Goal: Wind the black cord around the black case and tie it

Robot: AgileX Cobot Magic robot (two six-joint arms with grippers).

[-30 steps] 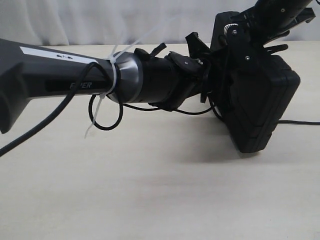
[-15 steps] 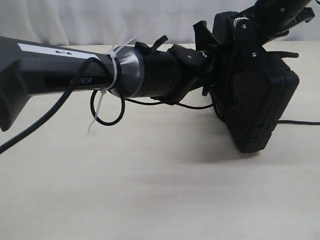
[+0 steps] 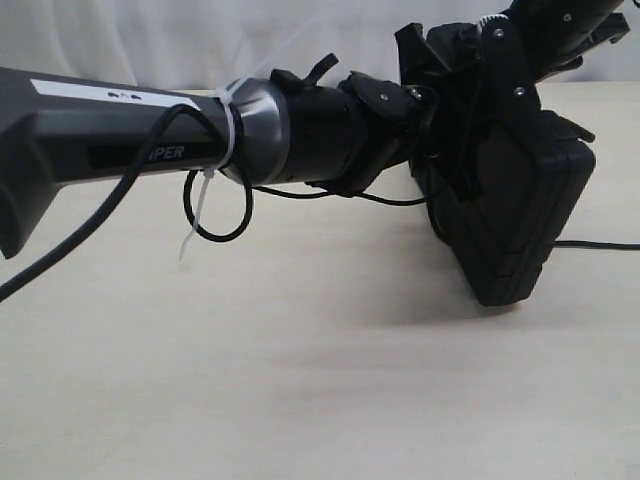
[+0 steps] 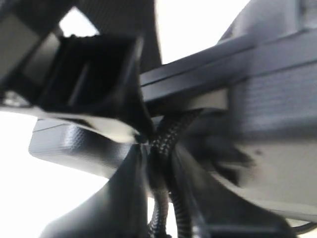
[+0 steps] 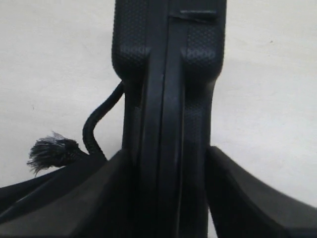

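A: Where's the textured black hard case (image 3: 515, 220)?
B: On edge on the pale table (image 3: 300, 380), long axis roughly upright. The right gripper (image 5: 168, 163) is astride its top, opening.
A: Matte black braided cord (image 4: 171, 130)?
B: Looks pinched in the left gripper (image 4: 161, 198), just beside the case; that arm is nearer. Only the right wrist view shows the frayed tip (image 5: 49, 151).

left arm (image 3: 90, 150) — dark grey, white label; white zip tie (image 3: 229, 140); black cable (image 3: 216, 239) looped

The black case (image 3: 520, 220) stands on edge on the bench (image 3: 300, 380), right gripper (image 5: 168, 193) astride its top, black cord (image 4: 169, 133) seemingly in the left gripper (image 3: 425, 105) beside it.
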